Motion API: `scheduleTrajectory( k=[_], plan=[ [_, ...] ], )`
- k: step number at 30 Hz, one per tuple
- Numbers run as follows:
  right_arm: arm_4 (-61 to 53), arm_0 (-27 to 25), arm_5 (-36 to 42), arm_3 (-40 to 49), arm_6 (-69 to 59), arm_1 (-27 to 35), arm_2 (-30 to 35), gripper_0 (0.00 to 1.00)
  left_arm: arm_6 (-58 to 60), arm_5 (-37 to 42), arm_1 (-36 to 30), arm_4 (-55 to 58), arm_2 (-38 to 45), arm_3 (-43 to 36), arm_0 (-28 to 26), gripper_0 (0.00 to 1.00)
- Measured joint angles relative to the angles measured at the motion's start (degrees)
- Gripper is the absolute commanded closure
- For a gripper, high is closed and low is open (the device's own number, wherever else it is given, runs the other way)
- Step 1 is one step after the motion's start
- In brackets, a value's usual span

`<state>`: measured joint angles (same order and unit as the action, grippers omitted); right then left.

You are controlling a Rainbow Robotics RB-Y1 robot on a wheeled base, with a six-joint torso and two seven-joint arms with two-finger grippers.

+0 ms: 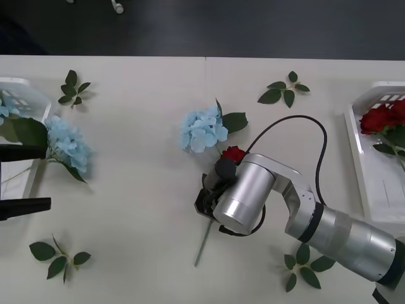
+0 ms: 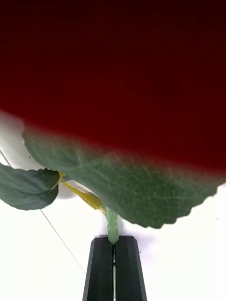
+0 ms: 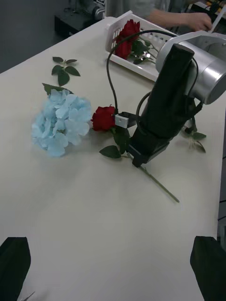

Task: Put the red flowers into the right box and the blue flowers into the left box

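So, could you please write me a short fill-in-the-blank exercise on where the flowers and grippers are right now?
1. The right gripper is shut on the stem of a ____ rose.
2. The blue flower beside that rose lies on the ____, not in a box.
3. The right box holds flowers of the colour ____.
4. The left gripper, at the table's left side, is ____.

Missing words: red; table; red; open

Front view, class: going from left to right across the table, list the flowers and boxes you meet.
Left box → blue flower at its rim → blue flower mid-table → red flower, stem held in the right hand → right box with red flowers.
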<state>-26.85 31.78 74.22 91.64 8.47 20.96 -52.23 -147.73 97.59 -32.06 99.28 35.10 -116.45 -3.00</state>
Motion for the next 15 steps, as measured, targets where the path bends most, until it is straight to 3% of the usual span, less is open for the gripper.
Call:
scheduleTrajectory(
  k=[10, 15],
  plan=[
    [-0.1, 0.0, 0.1, 0.3, 0.0, 0.2, 0.0, 1.00, 0.0, 0.0, 0.0, -1.8, -0.4, 0.0, 2.5, 0.00],
    [-1.4, 0.0, 2.2, 4.0, 0.0, 3.2, 0.6, 1.00, 0.0, 0.0, 0.0, -2.6, -2.1, 0.0, 3.0, 0.00]
  ],
)
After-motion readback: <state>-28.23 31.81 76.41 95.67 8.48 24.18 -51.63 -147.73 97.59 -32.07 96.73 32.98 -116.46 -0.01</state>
